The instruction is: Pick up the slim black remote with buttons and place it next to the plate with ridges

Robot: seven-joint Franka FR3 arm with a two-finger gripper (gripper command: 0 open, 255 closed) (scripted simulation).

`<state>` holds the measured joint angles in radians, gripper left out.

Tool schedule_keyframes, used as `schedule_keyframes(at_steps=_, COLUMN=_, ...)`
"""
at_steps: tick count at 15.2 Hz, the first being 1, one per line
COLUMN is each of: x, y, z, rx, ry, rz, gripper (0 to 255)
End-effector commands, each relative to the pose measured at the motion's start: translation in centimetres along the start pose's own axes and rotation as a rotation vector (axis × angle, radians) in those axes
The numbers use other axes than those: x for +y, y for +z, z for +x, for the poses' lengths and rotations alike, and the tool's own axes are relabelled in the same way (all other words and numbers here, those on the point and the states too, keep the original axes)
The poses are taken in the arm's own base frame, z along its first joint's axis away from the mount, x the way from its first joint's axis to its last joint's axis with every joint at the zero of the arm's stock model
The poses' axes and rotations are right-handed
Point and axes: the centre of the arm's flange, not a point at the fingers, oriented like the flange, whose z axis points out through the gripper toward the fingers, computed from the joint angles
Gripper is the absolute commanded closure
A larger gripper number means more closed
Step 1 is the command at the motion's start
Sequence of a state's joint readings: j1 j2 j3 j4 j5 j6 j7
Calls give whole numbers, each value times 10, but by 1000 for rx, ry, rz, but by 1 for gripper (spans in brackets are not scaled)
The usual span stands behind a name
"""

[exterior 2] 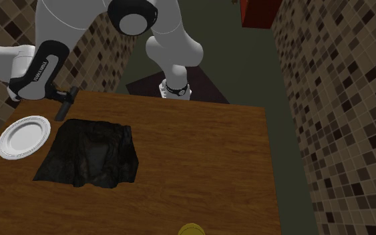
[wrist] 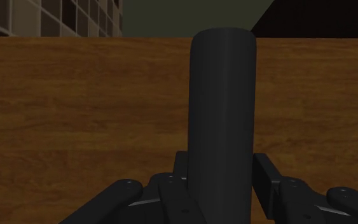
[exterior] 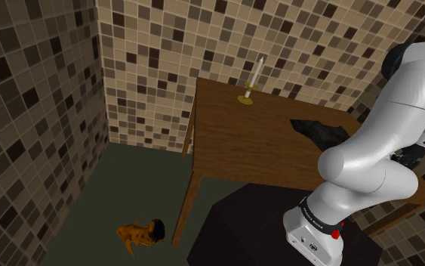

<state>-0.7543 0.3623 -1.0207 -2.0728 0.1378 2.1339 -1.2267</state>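
From the shoulder view, the white jointed arm point(exterior: 399, 106) bent over the brown wooden table point(exterior: 233, 143), beside a crumpled black cloth point(exterior: 320, 134).

In the second exterior view, the slim black remote point(exterior 2: 65, 110) hung near the table's far edge. Its long axis slanted down toward the white ridged plate point(exterior 2: 23, 137), which lay near it, toward that view's lower left.

In the wrist view, the all-black gripper point(wrist: 220, 167) clasped the remote between its fingers. The remote reached forward over bare wood, and whether it touched the wood I could not tell.
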Motion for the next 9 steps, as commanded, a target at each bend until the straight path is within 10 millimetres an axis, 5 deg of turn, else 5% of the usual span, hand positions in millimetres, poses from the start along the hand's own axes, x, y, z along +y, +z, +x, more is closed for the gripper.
schedule_keyframes(at_steps=1, x=0, y=3, z=1, rx=1, ry=0, rz=-1, gripper=255)
schedule_keyframes(at_steps=7, x=0, y=3, z=1, rx=1, ry=0, rz=-1, gripper=255)
schedule_keyframes(at_steps=8, x=0, y=3, z=1, rx=1, ry=0, rz=-1, gripper=0)
schedule_keyframes(at_steps=9, x=0, y=3, z=1, rx=1, ry=0, rz=-1, gripper=0)
